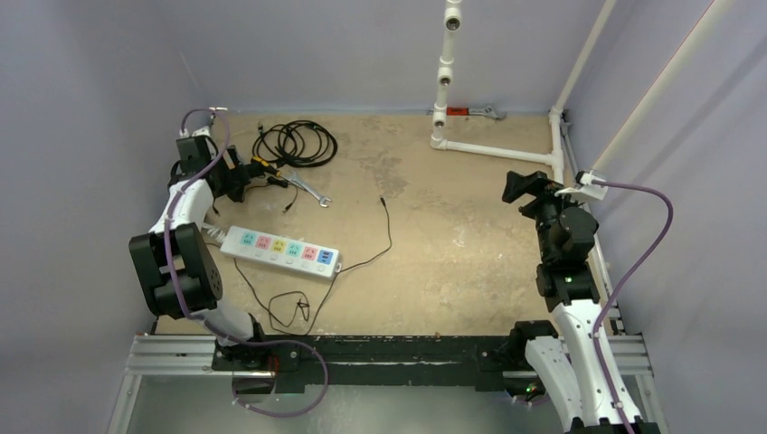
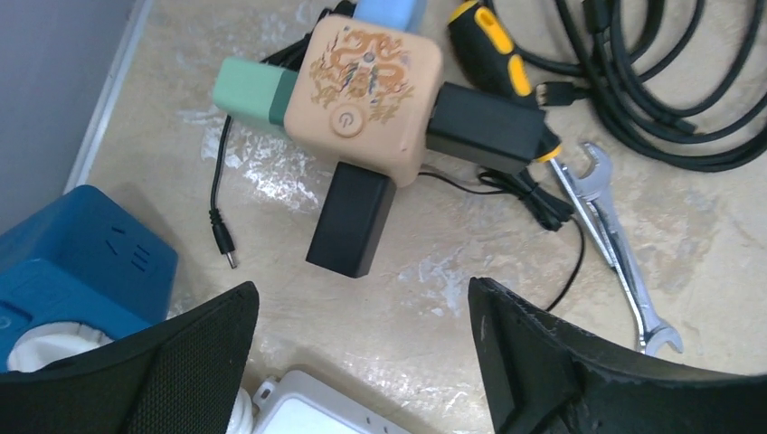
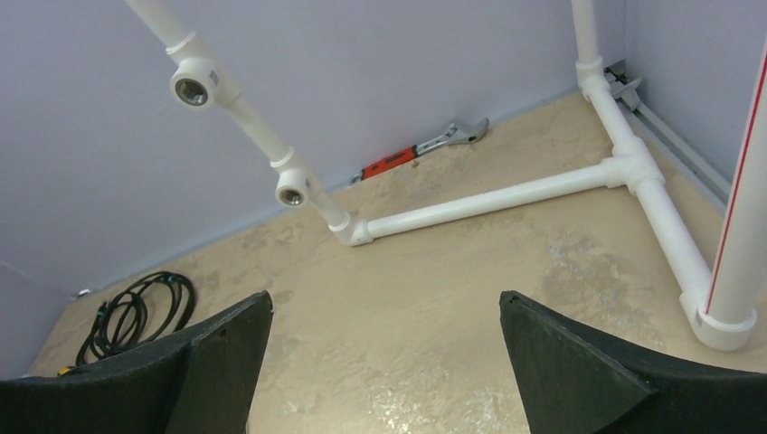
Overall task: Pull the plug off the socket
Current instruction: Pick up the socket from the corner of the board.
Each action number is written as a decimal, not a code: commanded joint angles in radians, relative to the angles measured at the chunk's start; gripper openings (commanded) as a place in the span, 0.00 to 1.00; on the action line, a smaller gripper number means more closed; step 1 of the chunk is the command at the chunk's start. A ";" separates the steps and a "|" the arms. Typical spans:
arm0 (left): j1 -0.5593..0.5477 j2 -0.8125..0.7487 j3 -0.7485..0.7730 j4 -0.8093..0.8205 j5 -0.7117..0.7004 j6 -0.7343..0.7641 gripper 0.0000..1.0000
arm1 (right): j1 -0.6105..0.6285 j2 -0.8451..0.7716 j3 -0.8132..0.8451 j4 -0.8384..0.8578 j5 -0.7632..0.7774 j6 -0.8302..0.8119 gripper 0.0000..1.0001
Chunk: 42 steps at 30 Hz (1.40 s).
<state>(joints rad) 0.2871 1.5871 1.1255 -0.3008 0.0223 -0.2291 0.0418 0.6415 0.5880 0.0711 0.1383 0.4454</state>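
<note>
Hovering spread wide and empty, my left jaws frame the tan cube socket [image 2: 366,90] on the bench [image 2: 425,271], black plug [image 2: 351,220] seated in its near face, blue plug [image 2: 389,11] cropped at top; my right jaws gape too.

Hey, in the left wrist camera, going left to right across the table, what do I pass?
Blue socket block → green plug → tan cube socket → black adapter on its right side → wrench.
</note>
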 commanded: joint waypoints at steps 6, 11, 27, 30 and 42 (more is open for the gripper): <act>0.051 0.135 0.068 0.018 0.128 -0.010 0.71 | -0.003 0.006 -0.017 0.067 -0.063 -0.001 0.99; 0.052 0.228 0.134 -0.032 0.115 0.003 0.59 | -0.003 -0.005 -0.027 0.073 -0.068 -0.003 0.99; 0.053 0.225 0.134 -0.006 0.093 0.044 0.49 | -0.003 -0.011 -0.040 0.094 -0.104 -0.009 0.99; 0.053 0.258 0.165 -0.020 0.126 0.051 0.43 | -0.003 -0.011 -0.037 0.090 -0.110 -0.013 0.99; 0.052 0.267 0.165 -0.007 0.209 0.033 0.39 | -0.003 0.008 -0.037 0.093 -0.114 -0.014 0.99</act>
<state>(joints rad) 0.3374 1.8412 1.2556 -0.3267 0.2066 -0.1986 0.0418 0.6422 0.5510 0.1284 0.0341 0.4450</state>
